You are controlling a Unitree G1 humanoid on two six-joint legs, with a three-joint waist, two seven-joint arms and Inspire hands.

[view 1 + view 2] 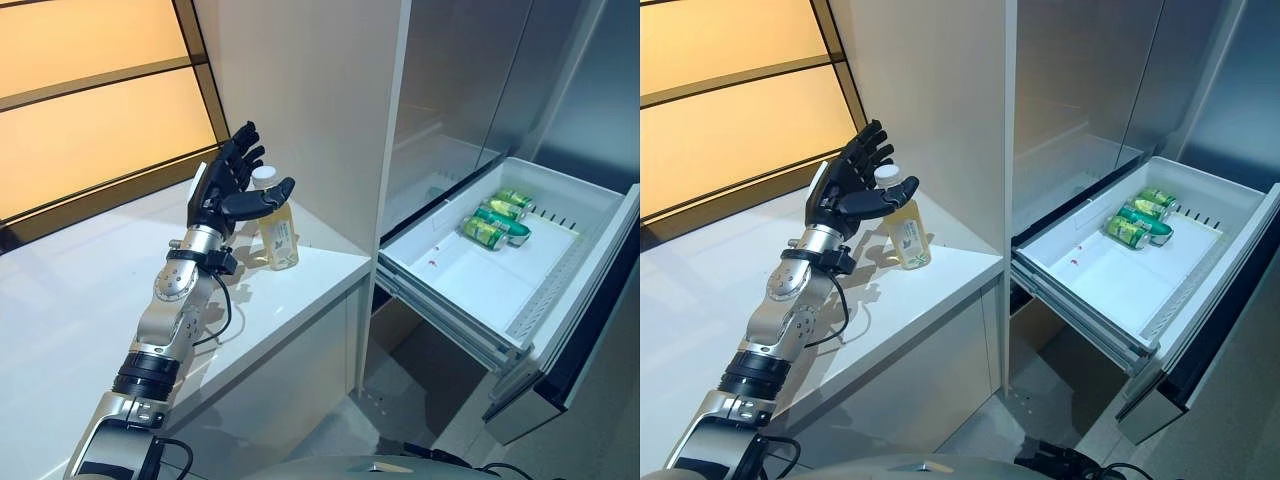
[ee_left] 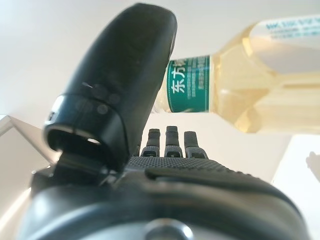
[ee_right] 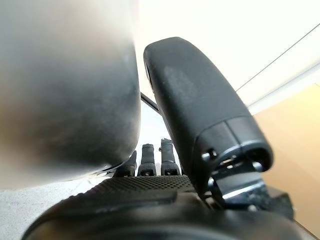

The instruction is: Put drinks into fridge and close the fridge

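A clear bottle of pale yellow drink (image 1: pixel 279 240) with a white cap stands upright on the white counter (image 1: pixel 80 300), close to the tall white cabinet side. My left hand (image 1: pixel 225 180) is open, raised at the bottle's left, fingers straight and thumb reaching across the bottle's upper part. It does not grip the bottle. The left wrist view shows the bottle (image 2: pixel 250 90) just past the thumb (image 2: pixel 125 85). The fridge drawer (image 1: pixel 590 290) is pulled open at the right, with green cans (image 1: pixel 497 220) lying at its back. My right hand (image 3: pixel 150 200) is open, its thumb beside a blurred grey surface.
The tall white cabinet panel (image 1: pixel 310 100) rises between the counter and the fridge. The grey fridge doors are shut above the drawer. Amber wall panels (image 1: pixel 90 90) run behind the counter. The drawer's white floor (image 1: pixel 470 275) is bare in front of the cans.
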